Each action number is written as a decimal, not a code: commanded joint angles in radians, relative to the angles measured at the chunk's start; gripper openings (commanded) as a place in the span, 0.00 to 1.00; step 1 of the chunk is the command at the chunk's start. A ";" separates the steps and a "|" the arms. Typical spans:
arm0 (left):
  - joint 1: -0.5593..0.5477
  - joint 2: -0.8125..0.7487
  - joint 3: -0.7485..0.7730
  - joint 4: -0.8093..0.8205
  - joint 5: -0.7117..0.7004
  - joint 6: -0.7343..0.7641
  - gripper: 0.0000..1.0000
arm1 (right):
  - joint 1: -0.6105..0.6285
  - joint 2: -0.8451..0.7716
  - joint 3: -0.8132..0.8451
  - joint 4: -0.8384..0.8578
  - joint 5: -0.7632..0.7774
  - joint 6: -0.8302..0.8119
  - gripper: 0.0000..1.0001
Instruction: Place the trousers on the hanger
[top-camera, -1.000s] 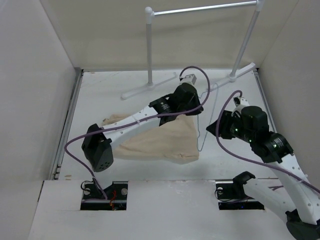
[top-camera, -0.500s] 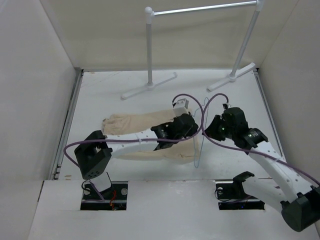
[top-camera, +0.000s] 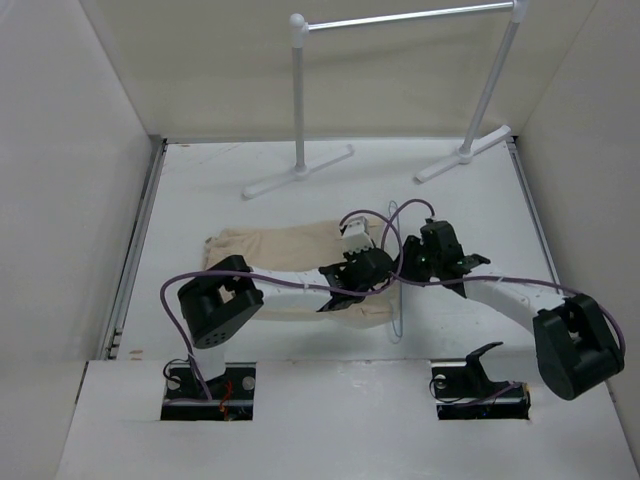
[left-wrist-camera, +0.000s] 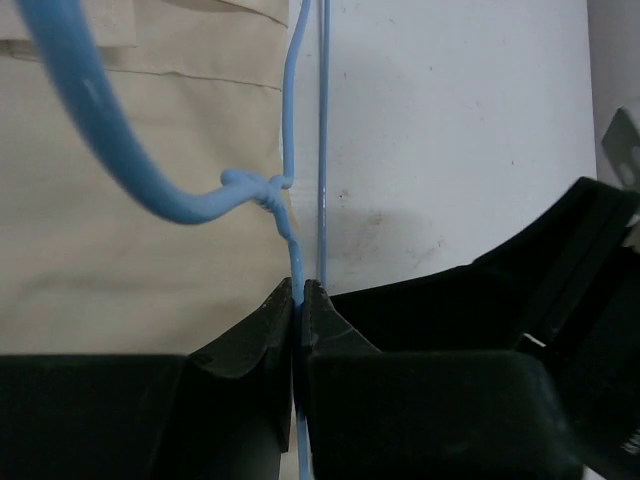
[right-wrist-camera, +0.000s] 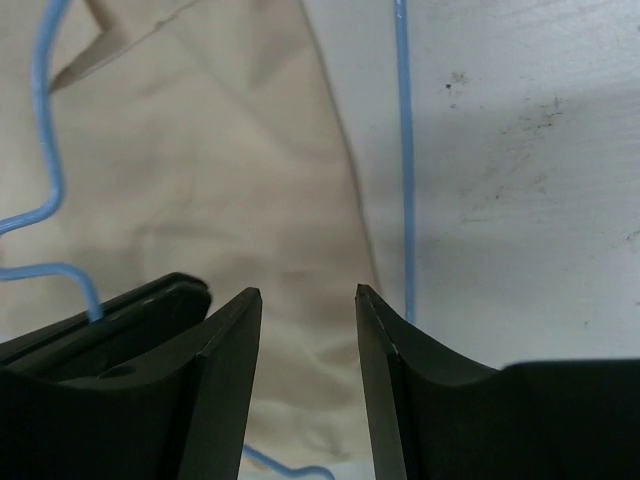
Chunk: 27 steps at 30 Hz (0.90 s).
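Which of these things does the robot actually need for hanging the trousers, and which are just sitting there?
Needed: beige cloth trousers; thin pale-blue wire hanger, pinched in left gripper.
Just there: white garment rack with silver bar.

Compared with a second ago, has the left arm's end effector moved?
Yes. The left end effector, shut on the hanger, has pulled back from the garment rack's foot, toward the bottom of the top view, to the trousers' edge.

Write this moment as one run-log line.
left gripper: shut on hanger | right gripper: open, over trousers edge | trousers: lying on table
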 joint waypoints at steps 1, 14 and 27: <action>-0.008 -0.001 -0.013 0.065 -0.054 -0.031 0.00 | -0.002 0.039 -0.030 0.156 0.022 0.036 0.49; 0.009 0.007 -0.027 0.039 -0.051 -0.050 0.01 | 0.019 0.173 -0.079 0.283 -0.048 0.106 0.14; 0.151 -0.232 -0.268 0.005 -0.063 0.024 0.01 | -0.183 -0.148 0.014 0.076 -0.097 0.096 0.02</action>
